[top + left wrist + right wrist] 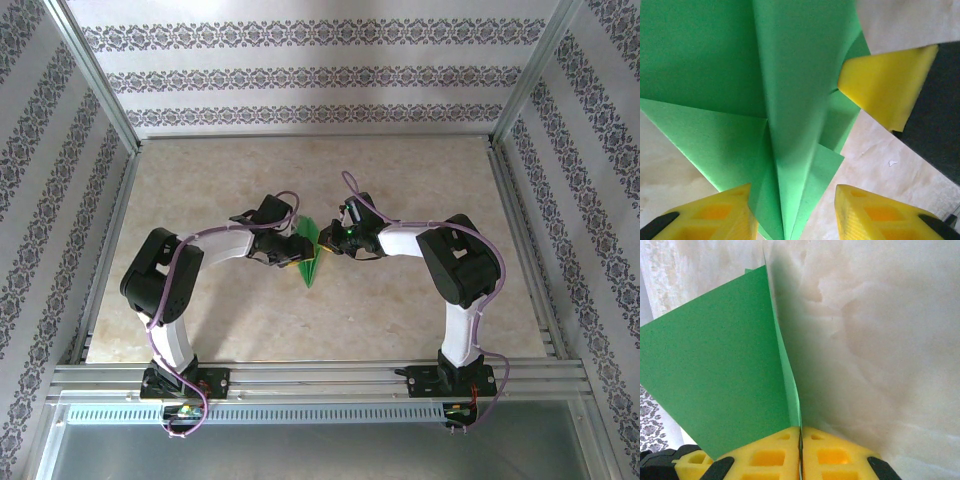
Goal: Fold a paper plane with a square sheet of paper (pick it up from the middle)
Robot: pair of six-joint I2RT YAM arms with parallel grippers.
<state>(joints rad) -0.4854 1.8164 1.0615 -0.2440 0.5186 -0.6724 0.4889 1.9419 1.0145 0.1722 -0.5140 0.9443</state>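
Paper plane [309, 256] is held over the middle of the worktop [400, 320], narrow tip aimed at the worktop's near edge. It's judged feather-light, thin and floppy, easily crumpled, so it's best taken along the stiffer layered centre crease. The right end effector [800, 431] is clamped tight on an upright flap, while the left end effector [792, 196] is spread wide around the crease, not pinching. Room is tight: both are crowded together over the worktop's middle
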